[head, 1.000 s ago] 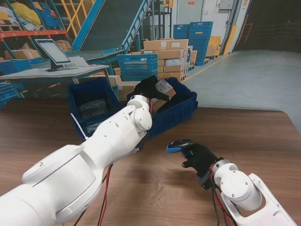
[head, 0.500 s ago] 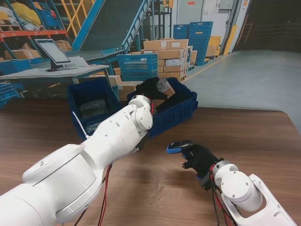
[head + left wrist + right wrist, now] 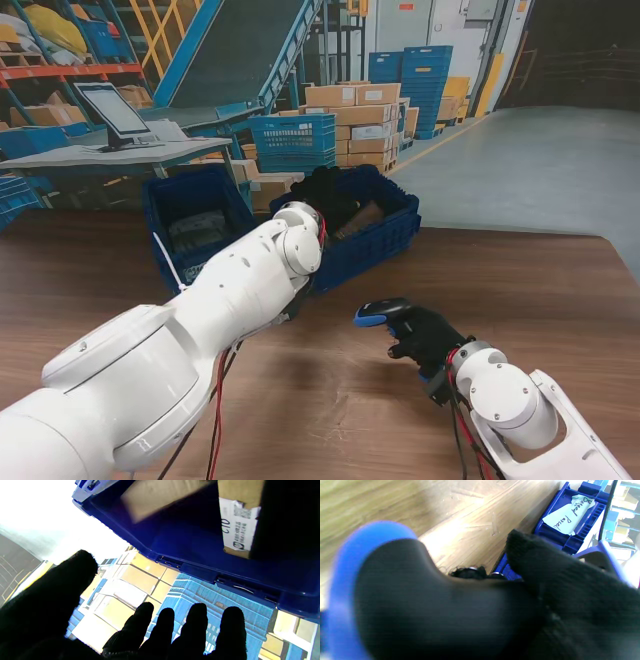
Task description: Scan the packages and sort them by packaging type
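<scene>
My left hand (image 3: 322, 190) in its black glove hovers over the right-hand blue bin (image 3: 378, 250), fingers (image 3: 162, 630) spread and holding nothing. A brown cardboard box (image 3: 362, 217) lies tilted inside that bin. In the left wrist view the box's white label (image 3: 237, 522) shows against the bin's dark wall (image 3: 200, 567), beside another blurred cardboard face (image 3: 155, 497). My right hand (image 3: 428, 338) rests low over the table, nearer to me, shut on a blue and black scanner (image 3: 384, 311). The scanner (image 3: 395, 592) fills the right wrist view.
A second blue bin (image 3: 160, 225) stands to the left of the first, with pale bagged items inside; its paper tag (image 3: 570, 512) reads "Bagged Parcel". The wooden table (image 3: 520, 280) runs out to the right. Behind it are a monitor (image 3: 112, 110), stacked cartons and blue crates.
My left hand has let go of the labelled cardboard box, which dropped from the fingers into the right-hand bin. The right hand and scanner have stayed put.
</scene>
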Controlling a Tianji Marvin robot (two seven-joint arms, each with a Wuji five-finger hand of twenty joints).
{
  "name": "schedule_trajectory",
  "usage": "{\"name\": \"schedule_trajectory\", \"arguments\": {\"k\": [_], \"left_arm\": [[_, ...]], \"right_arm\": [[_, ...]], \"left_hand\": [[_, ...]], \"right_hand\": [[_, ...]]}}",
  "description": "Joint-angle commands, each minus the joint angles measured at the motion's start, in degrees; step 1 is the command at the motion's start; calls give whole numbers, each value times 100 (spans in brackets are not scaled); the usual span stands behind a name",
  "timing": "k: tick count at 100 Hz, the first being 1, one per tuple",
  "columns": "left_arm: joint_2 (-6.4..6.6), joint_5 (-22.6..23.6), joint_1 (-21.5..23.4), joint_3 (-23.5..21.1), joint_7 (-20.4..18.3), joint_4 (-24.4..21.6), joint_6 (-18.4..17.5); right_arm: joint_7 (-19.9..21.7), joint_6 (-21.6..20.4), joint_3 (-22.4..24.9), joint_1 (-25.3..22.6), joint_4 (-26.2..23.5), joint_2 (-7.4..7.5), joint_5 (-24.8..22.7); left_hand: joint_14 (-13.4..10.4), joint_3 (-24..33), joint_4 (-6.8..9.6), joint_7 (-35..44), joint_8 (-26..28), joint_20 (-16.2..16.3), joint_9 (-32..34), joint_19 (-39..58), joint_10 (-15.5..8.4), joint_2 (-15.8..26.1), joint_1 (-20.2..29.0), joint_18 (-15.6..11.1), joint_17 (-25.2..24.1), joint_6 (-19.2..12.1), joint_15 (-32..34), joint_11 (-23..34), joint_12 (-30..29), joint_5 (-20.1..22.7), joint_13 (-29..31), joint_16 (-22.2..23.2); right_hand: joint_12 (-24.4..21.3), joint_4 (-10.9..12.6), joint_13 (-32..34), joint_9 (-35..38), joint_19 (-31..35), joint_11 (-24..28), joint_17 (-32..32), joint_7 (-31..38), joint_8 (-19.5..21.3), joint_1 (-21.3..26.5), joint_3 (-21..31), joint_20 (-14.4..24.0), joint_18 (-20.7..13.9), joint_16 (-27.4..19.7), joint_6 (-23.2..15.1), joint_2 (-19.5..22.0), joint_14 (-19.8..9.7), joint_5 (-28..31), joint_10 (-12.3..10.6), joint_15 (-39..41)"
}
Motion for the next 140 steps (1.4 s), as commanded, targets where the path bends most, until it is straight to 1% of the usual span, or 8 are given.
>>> {"name": "schedule_trajectory", "arguments": {"k": [1,22,32,41,70,99,122,140], "left_arm": [[8,0,-33,11,-77,-75,-22],[111,-46,2,13,-52,-294,24],[243,-54,76,38,19,-582,90],[448,0,192,78,71,-1016,225],[1230,121,1059,-272,319,-3017,584],[1941,708,1813,-682,11,-4705,990],[2471,1181,2574,-1232,-397,-5748,1016],[2737,1428,3191,-1729,-563,-6302,890]], "right_arm": [[76,10,-8,-18,-35,-28,6],[51,6,-24,6,-21,-34,5],[33,3,-35,14,-20,-37,-1],[17,3,-41,17,-29,-40,-12],[-68,93,-80,80,-108,-57,-88],[-184,165,-128,98,-243,-79,-167],[-242,158,-152,100,-285,-89,-197],[-290,148,-175,129,-276,-101,-203]], "left_hand": [[109,-69,150,-131,-65,-80,-204,-181,93,144,-175,-92,-115,135,-142,-135,-74,-166,-279,-84],[100,-197,123,-196,-31,-82,-224,-336,138,178,-246,-108,-113,147,-218,-315,-145,-218,-381,-171],[90,-194,124,-189,-21,-77,-209,-363,116,176,-243,-112,-113,134,-211,-285,-127,-180,-378,-179],[90,-201,124,-156,-3,-62,-158,-365,92,197,-263,-113,-77,88,-182,-214,-96,-75,-327,-177],[32,-289,145,-13,70,-73,218,-453,30,367,-263,-119,-47,-102,-172,-103,-82,364,-200,-207],[51,-485,196,-1,104,-91,241,-526,35,627,-253,-124,-40,-111,-191,-147,-97,376,-204,-235],[68,-886,312,37,150,-72,337,-543,29,1134,-215,-101,-22,-148,-189,-158,-86,456,-179,-237],[90,-1188,361,78,177,-59,464,-510,27,1424,-133,-87,12,-172,-164,-149,-66,555,-111,-227]], "right_hand": [[54,43,102,3,72,19,-4,383,264,415,113,20,3,111,-294,225,-164,345,107,275],[52,42,102,8,74,20,-3,383,265,415,111,22,6,110,-292,226,-167,345,105,274],[51,41,104,6,75,19,-3,383,265,414,108,22,5,111,-291,225,-159,345,106,276],[52,42,100,0,75,18,-3,383,266,417,109,22,5,111,-286,223,-158,346,107,275],[54,45,103,1,74,19,-4,383,268,419,108,22,7,113,-285,228,-153,346,105,280],[55,45,103,4,72,18,-5,382,269,420,105,21,5,111,-286,227,-149,346,109,277],[56,45,105,5,71,17,-3,382,269,415,102,21,5,111,-285,229,-159,346,105,274],[56,45,99,4,71,15,0,382,269,416,101,20,-6,112,-285,233,-159,346,104,274]]}}
